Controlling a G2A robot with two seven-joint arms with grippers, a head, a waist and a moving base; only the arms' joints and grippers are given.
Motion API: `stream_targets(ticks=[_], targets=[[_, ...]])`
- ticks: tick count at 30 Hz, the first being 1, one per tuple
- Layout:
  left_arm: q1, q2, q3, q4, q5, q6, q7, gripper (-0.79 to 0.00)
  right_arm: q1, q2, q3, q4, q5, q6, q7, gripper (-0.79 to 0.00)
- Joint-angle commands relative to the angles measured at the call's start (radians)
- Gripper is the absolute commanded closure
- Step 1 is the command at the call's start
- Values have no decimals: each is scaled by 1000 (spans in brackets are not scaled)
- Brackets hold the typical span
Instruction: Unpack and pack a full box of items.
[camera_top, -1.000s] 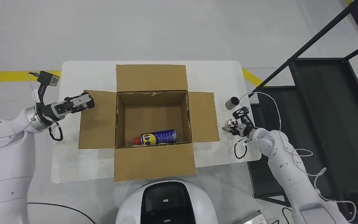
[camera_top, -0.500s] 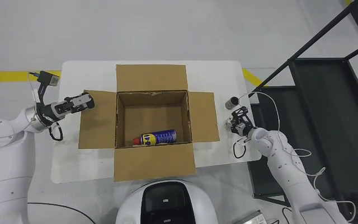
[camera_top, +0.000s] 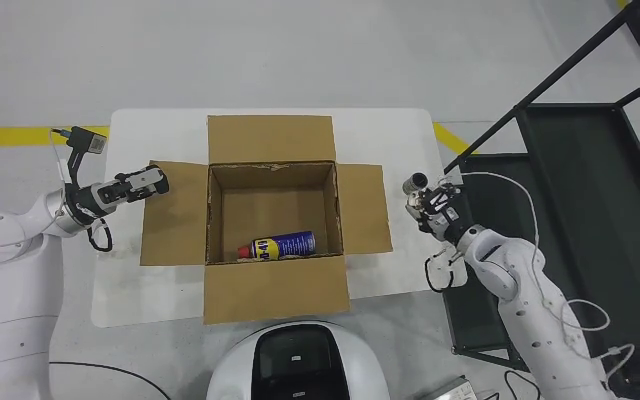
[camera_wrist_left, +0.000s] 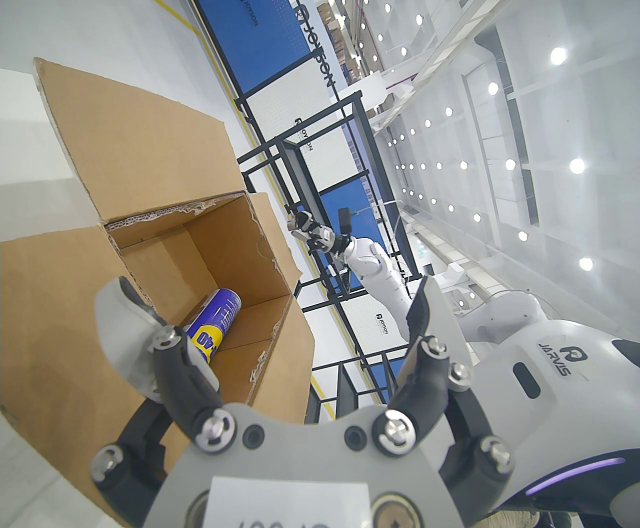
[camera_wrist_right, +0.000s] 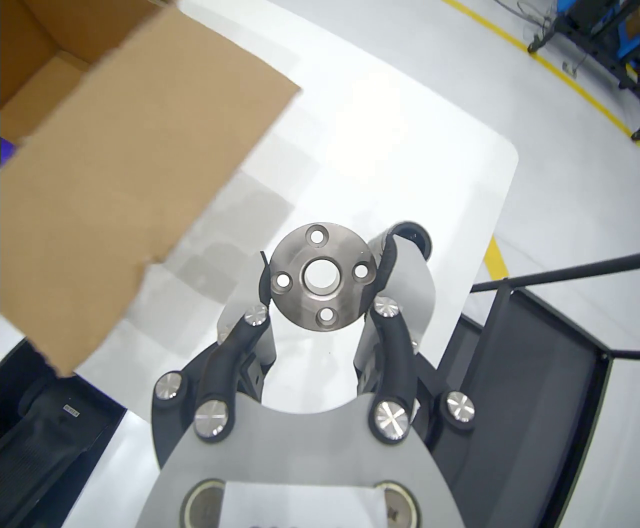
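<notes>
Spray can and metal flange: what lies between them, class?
In the top view, the box's right wall and outfolded right flap lie between the spray can and the metal flange.

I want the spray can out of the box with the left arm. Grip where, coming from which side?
Take the spray can around mid-body, from straight above through the open box top. It lies on its side on the floor, so the left gripper's fingers should probably straddle its round width, not its length.
</notes>
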Motion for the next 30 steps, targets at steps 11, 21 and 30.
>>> stream_targets(ticks=[11, 21, 30], targets=[[0, 0, 0, 0, 0, 0, 0, -785, 234, -19, -263, -109, -1, -110, 128, 0], [0, 0, 0, 0, 0, 0, 0, -785, 577, -87, -608, 84, 32, -124, 271, 0], [0, 0, 0, 0, 0, 0, 0, -785, 782, -160, -808, 305, 58, -100, 314, 0]])
